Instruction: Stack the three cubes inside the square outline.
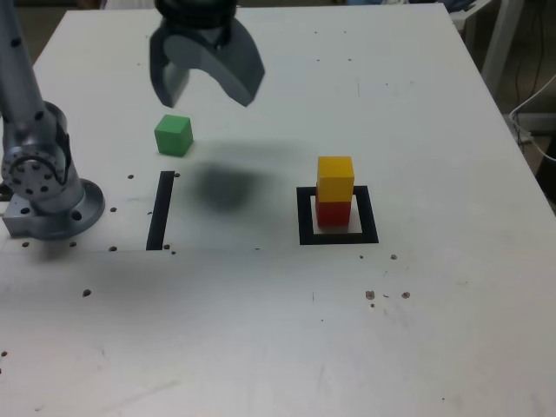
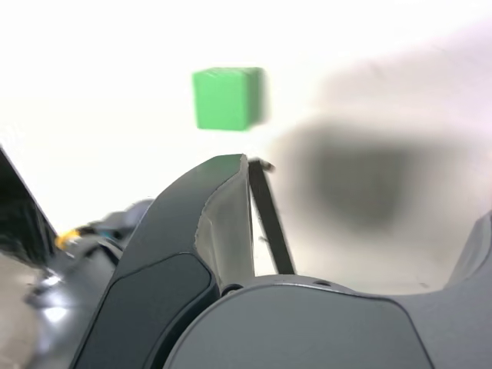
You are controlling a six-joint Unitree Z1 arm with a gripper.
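Exterior view gives you the hand [image 1: 207,87] hanging above the counter [image 1: 434,330] with its jaws spread wide and nothing between them. The green cube [image 1: 174,135] sits on the counter just below the hand, apart from it. Your landmark is the square outline [image 1: 304,217]: the red cube [image 1: 333,213] stands inside it with the yellow cube [image 1: 335,179] stacked on top. The green cube lies well off to the outline's left in this view, with the hand's shadow between them and a straight black tape strip below the cube. The arm's base [image 1: 48,195] stands beyond the strip.
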